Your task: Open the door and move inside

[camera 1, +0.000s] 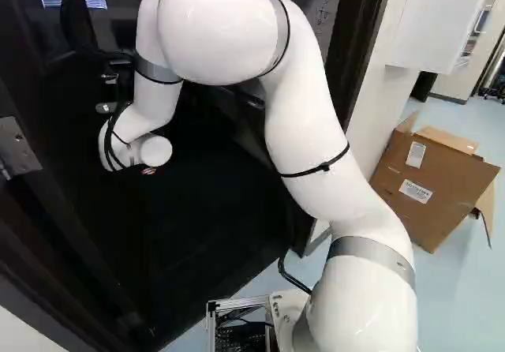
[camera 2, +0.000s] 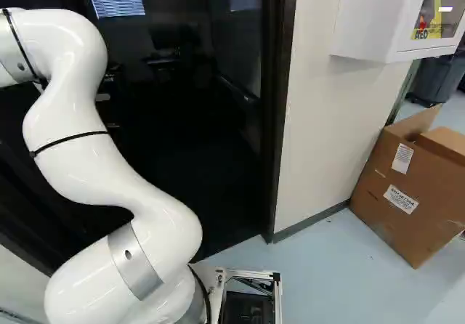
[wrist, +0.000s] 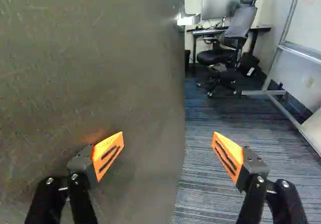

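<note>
Black gripper [wrist: 168,133] right up front, fingers spread wide apart and clamped on nothing! One reached across the face of the door [wrist: 90,58], the other out beyond its free edge, above the carpet [wrist: 205,189]. Ajar it stood, handle [wrist: 189,19] by that edge. Pushing wider looked like the play: steady pressure near the free edge, following the swing, base [camera 1: 286,305] creeping in, arm [camera 1: 316,139] clear of the frame [camera 2: 277,120]!
</note>
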Available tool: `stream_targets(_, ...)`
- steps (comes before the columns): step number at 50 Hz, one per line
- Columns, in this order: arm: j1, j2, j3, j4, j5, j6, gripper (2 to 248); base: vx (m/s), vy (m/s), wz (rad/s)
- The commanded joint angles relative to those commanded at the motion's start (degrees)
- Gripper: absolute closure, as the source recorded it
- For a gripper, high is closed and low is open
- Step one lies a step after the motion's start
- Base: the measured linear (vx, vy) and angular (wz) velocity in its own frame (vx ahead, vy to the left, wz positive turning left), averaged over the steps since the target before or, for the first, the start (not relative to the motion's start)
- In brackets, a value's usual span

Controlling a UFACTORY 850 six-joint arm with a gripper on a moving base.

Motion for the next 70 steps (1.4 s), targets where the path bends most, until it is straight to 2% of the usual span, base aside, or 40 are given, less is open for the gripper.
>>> stream_targets(27, 2.4, 0.6, 0.8, -2.6, 0.0, 0.0, 3, 0.0, 0.0, 0.0)
stream_targets(58, 3.9, 2.7, 3.6, -8.2, 0.0, 0.0, 3, 0.0, 0.0, 0.0)
stream_targets(70, 4.3, 3.2, 4.2, -9.1, 0.0, 0.0, 3, 0.0, 0.0, 0.0)
